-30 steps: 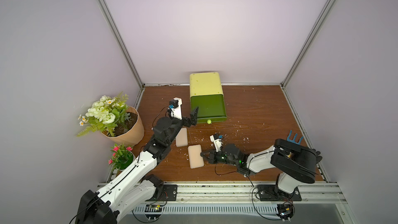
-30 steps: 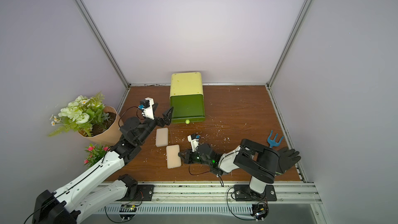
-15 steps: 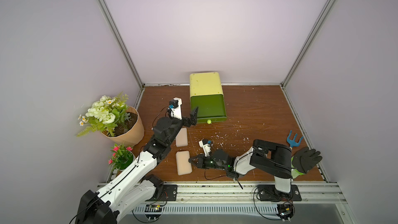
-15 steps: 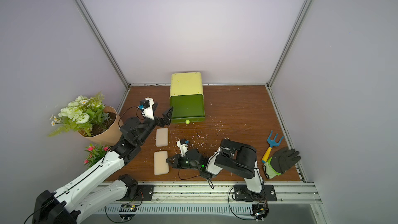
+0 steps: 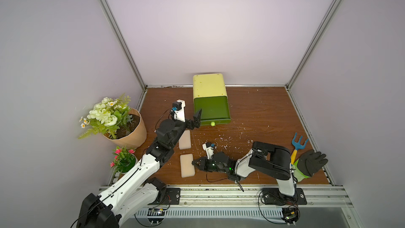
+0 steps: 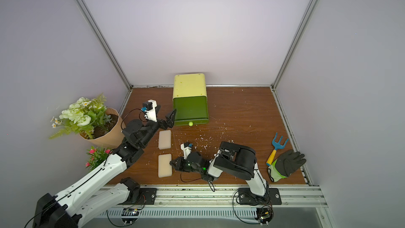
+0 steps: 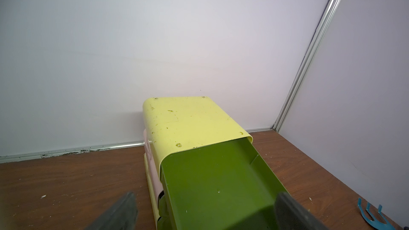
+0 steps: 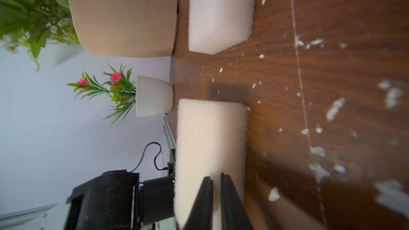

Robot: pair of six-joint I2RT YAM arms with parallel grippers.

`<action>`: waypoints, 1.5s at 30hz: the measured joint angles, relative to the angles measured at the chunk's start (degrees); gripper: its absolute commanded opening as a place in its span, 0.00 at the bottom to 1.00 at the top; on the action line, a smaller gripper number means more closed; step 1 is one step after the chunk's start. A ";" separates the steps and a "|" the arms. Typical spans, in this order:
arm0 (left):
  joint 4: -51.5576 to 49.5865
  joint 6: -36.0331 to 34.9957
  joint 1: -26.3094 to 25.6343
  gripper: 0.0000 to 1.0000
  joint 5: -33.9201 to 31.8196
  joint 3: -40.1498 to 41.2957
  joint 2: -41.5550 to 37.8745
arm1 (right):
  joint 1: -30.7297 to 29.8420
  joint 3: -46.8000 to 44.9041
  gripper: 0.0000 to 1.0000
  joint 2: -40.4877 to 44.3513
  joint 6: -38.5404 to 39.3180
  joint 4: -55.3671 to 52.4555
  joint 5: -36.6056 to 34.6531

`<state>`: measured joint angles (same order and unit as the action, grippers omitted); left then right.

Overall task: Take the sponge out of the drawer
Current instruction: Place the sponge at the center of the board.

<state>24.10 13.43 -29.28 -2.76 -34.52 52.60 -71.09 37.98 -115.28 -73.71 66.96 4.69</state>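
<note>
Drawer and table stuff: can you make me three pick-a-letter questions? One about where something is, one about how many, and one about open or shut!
1. The green drawer is: A pushed shut; B pulled out; C upside down.
2. How many sponges lie on the table? A two; B one; C four.
3. Where is the blue rake? A in the flowerpot; B hanging on the wall; C beside the black glove.

Answers: B, the left wrist view shows its green inside sticking out of the yellow case. A, both top views show two pale blocks on the wood. C, it lies right next to the glove.
</note>
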 measured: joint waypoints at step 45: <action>-0.02 -2.08 0.00 0.99 1.66 1.07 -0.07 | -2.91 -6.14 0.61 10.40 4.74 2.97 -11.87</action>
<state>24.08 11.35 -29.28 -1.10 -33.45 52.53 -74.00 31.83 -104.88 -68.97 69.93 -7.18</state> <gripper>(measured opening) 0.995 0.603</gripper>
